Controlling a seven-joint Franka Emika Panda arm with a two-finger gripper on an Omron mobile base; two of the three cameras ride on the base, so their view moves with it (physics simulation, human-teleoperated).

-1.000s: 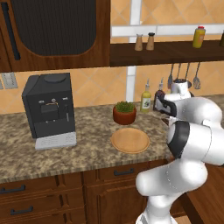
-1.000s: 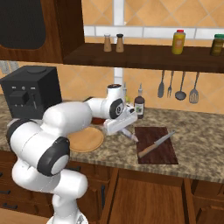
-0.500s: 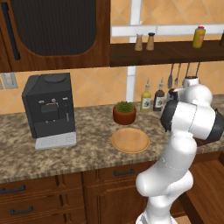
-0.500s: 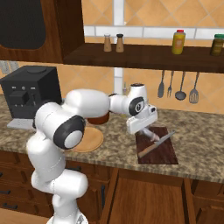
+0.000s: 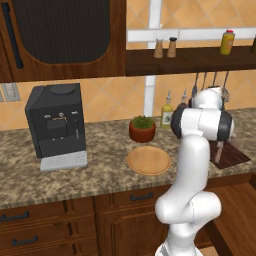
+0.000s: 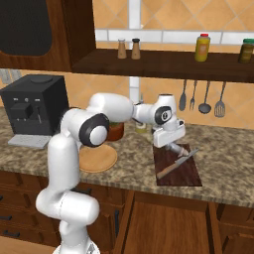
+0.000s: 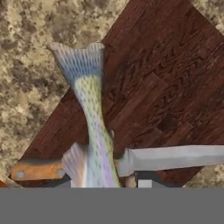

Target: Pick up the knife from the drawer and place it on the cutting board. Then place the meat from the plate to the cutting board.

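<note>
The meat (image 7: 92, 127), a silver fish-like piece with pink tints, hangs tail-first from my gripper (image 7: 105, 181), which is shut on it. It hangs just above the dark reddish cutting board (image 7: 166, 83). In the right base view my gripper (image 6: 171, 144) hovers over the board's (image 6: 186, 173) back left part, with the meat (image 6: 177, 148) below it. The knife (image 6: 176, 163) lies diagonally on the board; its wooden handle (image 7: 33, 170) and grey blade (image 7: 175, 157) sit right under the meat. The round tan plate (image 6: 96, 158) is bare, left of the board.
A terracotta plant pot (image 5: 142, 129) and bottles (image 5: 166, 116) stand behind the plate (image 5: 148, 160). A black coffee machine (image 5: 56, 125) sits at the left. Utensils (image 6: 203, 96) hang on the wall behind the board, under a shelf with jars (image 6: 201, 47).
My arm has swung right from the plate's edge to above the cutting board, carrying the meat. Knife and plate have stayed in place.
</note>
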